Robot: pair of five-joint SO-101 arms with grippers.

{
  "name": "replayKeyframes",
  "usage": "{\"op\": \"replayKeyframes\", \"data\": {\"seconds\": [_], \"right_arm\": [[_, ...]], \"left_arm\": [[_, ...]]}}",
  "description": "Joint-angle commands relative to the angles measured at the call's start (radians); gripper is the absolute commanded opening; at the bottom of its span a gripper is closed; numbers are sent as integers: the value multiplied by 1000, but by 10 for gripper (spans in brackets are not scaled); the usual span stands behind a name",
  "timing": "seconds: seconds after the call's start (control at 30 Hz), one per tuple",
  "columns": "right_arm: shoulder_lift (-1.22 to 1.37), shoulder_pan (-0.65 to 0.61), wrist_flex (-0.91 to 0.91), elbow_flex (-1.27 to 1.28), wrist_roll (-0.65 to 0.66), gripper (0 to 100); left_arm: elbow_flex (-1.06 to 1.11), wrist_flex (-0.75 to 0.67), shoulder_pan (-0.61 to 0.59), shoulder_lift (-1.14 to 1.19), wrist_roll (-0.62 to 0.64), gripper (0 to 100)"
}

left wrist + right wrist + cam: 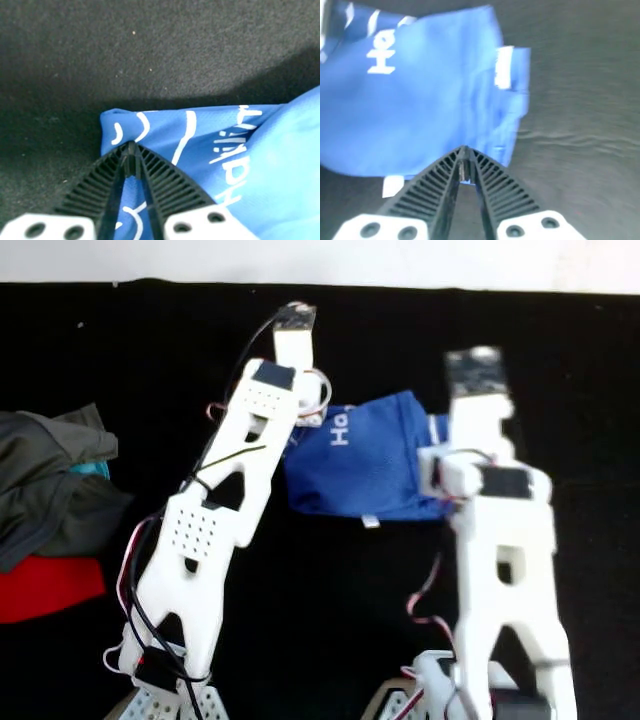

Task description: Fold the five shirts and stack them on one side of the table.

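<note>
- The left gripper has hold of one blue shirt (370, 465), which lies bunched on the black table (150, 350) between the two arms.
- The left gripper (131, 159) has its fingers pressed together up to the tips. The tips pinch a corner of the blue shirt, and a little blue cloth shows in the narrow slit between the fingers further back.
- Just beyond these fingertips the shirt ends at its edge, and past the edge there is bare table. To one side of the fingers the cloth carries white print (235, 165).
- The right gripper (463, 170) also has its fingers closed, tip against tip, above the hem of the same shirt. The hem sits below the tips, and nothing is nipped between them.
- Ahead of the right fingertips the blue cloth spreads wide, with soft folds, and a small white label (505, 67) sits at its far edge.
- Well apart from both pairs of fingers, at the table's side beyond the left arm, other shirts lie in a loose heap. A dark grey shirt (50, 480) is on top and a red shirt (45, 590) is under it.
</note>
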Motion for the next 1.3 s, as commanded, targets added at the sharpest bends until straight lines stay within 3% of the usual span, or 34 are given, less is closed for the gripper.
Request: {"op": "replayKeyframes", "data": {"seconds": [0.0,0.17,0.37,0.7,0.83,1.0,1.13,1.27], "right_arm": [[174,-44,-61,-48,-11,6],[384,24,-82,-48,-5,6],[404,179,-31,-39,0,6],[283,191,174,-42,87,6],[77,189,214,-48,83,6],[-68,174,107,-99,78,6],[59,110,51,-269,8,6],[343,18,48,-499,-21,6]], "left_arm": [[-35,11,5,-47,5,9],[-33,11,4,-47,5,9],[-35,11,4,-48,5,9],[-62,20,1,-68,5,9],[-156,150,2,-124,5,9],[-300,456,-2,-191,5,9],[-387,634,-24,-203,3,9],[-418,667,-59,-206,5,9]]}}
